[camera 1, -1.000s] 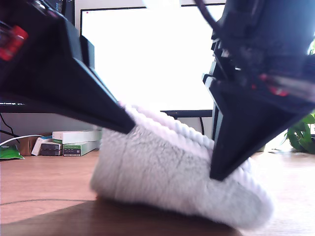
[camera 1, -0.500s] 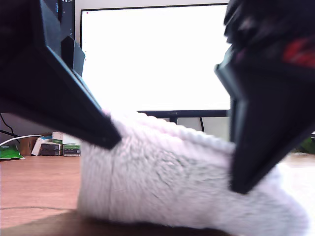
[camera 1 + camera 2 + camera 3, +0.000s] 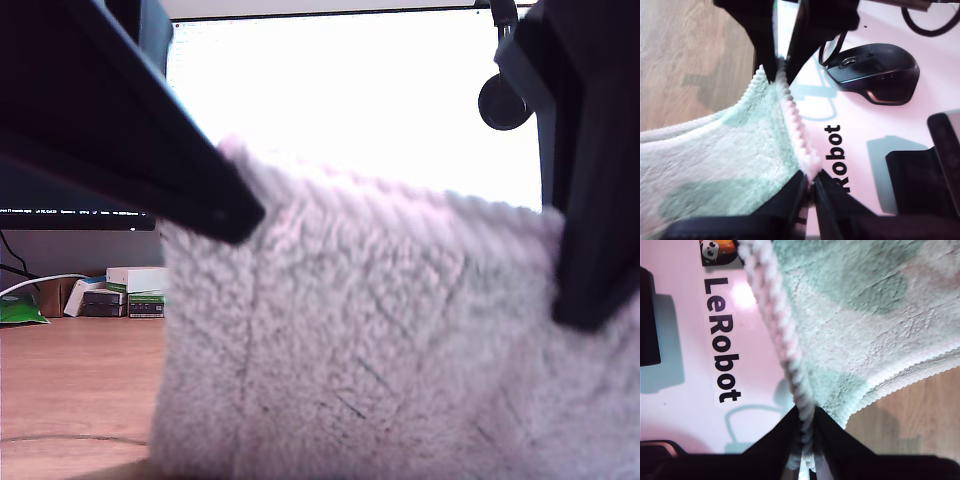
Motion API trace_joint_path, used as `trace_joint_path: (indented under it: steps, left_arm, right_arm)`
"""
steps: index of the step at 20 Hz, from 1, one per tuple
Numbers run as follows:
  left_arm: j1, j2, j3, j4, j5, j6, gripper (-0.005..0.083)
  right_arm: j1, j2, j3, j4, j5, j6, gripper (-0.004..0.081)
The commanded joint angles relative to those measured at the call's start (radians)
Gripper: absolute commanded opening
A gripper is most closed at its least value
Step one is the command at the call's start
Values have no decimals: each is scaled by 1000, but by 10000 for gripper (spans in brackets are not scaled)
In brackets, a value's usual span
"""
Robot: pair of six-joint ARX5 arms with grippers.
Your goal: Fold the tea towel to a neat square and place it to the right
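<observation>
Two grippers clamp the tea towel [image 3: 380, 340]: my first gripper [image 3: 807, 182] and my second gripper [image 3: 805, 427] each closed on its corded edge. Towel hangs raised above the surface [image 3: 70, 390], filling the exterior view from the centre to 6 o'clock. Mid-fold judged; next, lay held edge over evenly.

Two black claws hold the fluffy tea towel [image 3: 380, 330] up by its top edge before a bright monitor [image 3: 350, 90].
</observation>
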Motion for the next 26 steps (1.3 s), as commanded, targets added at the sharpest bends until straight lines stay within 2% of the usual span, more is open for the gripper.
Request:
trace_joint_path:
  steps: [1, 8, 16, 26]
  left_arm:
    - [0, -7, -15, -32, -20, -4, -22]
    - [87, -7, -15, -45, -112, -4, -22]
    - [190, 18, -15, -36, -217, 16, -22]
    - [296, 170, -15, 108, -251, 50, -22]
  right_arm:
    - [-24, 0, -14, -38, 33, -23, -11]
    - [-146, 37, -10, 74, 82, -116, -11]
    - [-247, 196, 51, 218, 102, -214, -11]
    - [-350, 336, 140, 351, 108, -309, -11]
